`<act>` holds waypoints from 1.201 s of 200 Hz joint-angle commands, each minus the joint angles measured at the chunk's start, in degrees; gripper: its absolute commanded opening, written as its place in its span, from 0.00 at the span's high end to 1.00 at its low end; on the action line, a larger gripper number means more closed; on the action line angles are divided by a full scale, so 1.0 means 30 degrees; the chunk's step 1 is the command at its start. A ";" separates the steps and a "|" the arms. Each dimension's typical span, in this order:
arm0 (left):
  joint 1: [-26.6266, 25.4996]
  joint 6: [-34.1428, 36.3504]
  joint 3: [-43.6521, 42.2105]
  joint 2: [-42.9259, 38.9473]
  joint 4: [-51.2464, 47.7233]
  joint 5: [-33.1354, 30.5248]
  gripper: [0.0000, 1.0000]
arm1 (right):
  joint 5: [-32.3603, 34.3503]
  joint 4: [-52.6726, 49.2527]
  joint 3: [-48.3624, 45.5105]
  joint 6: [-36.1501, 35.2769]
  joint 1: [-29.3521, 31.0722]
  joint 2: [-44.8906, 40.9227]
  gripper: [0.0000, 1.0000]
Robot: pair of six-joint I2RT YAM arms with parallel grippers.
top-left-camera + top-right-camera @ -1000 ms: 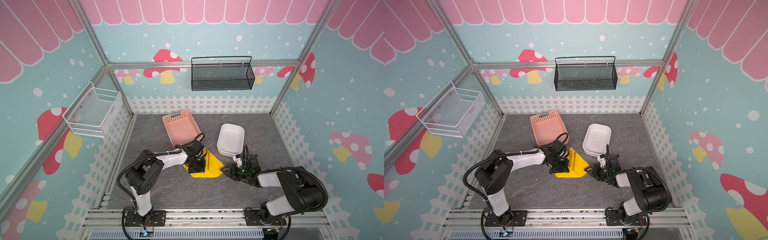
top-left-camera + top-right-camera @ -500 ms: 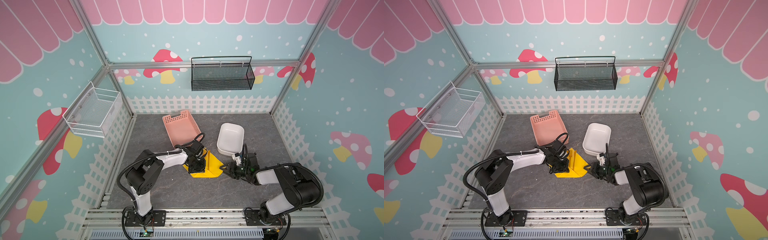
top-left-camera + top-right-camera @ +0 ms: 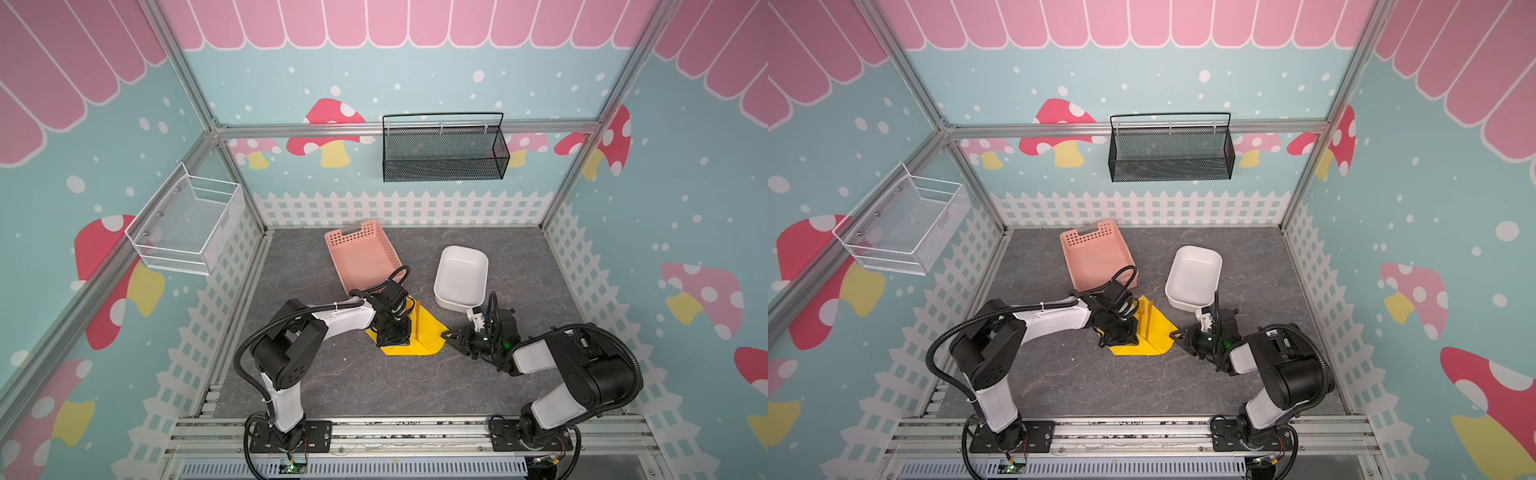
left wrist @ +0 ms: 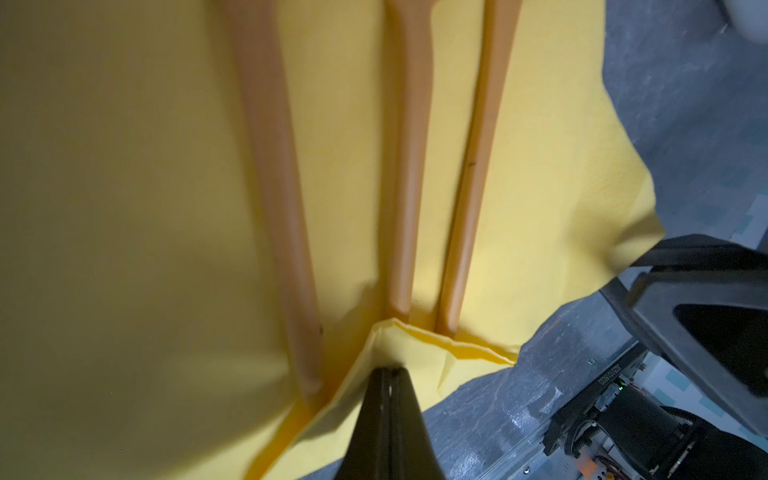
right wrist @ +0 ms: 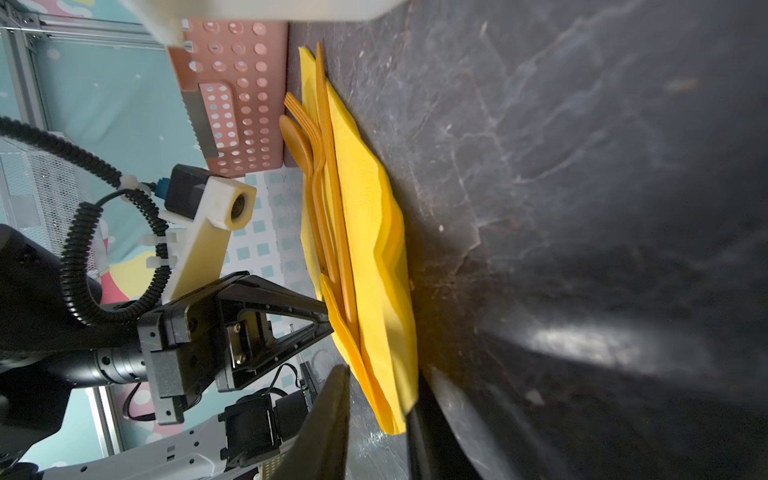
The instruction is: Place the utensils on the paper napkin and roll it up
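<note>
The yellow paper napkin lies on the grey floor with its near corner folded over. Three orange utensils lie side by side on it, their handle ends at the fold. My left gripper is shut, its tip pressing on the folded flap, with nothing between its fingers. My right gripper is open, its two fingers on either side of the napkin's right corner. One finger lies under the paper; the other stands a small gap off it.
A pink perforated basket lies just behind the napkin and a white tub stands behind my right gripper. A black mesh basket hangs on the back wall, a white wire basket on the left wall.
My right gripper has slid left onto the napkin's right corner and its jaws have narrowed around it. The left arm has not moved.
</note>
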 commanded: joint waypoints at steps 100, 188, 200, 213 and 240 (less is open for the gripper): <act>0.0050 0.0121 -0.0085 0.0176 -0.0237 -0.0028 0.98 | 0.1140 0.0680 0.0037 -0.0713 0.0023 0.0247 0.72; 0.0050 0.0085 -0.0144 0.0093 -0.0237 -0.0079 0.98 | 0.1429 0.0653 -0.0354 -0.0760 0.0031 -0.0273 0.97; 0.0050 0.0086 -0.0125 0.0117 -0.0239 -0.0064 0.98 | 0.1366 0.0642 -0.0431 -0.0700 0.0052 -0.0377 0.99; 0.0050 0.0096 -0.0105 0.0160 -0.0215 -0.0058 0.98 | 0.1252 0.0647 -0.0461 -0.0618 0.0109 -0.0396 0.99; 0.0043 0.0109 -0.0086 0.0219 -0.0215 -0.0032 0.99 | 0.1231 0.0833 -0.0431 -0.0180 0.0394 -0.0480 0.99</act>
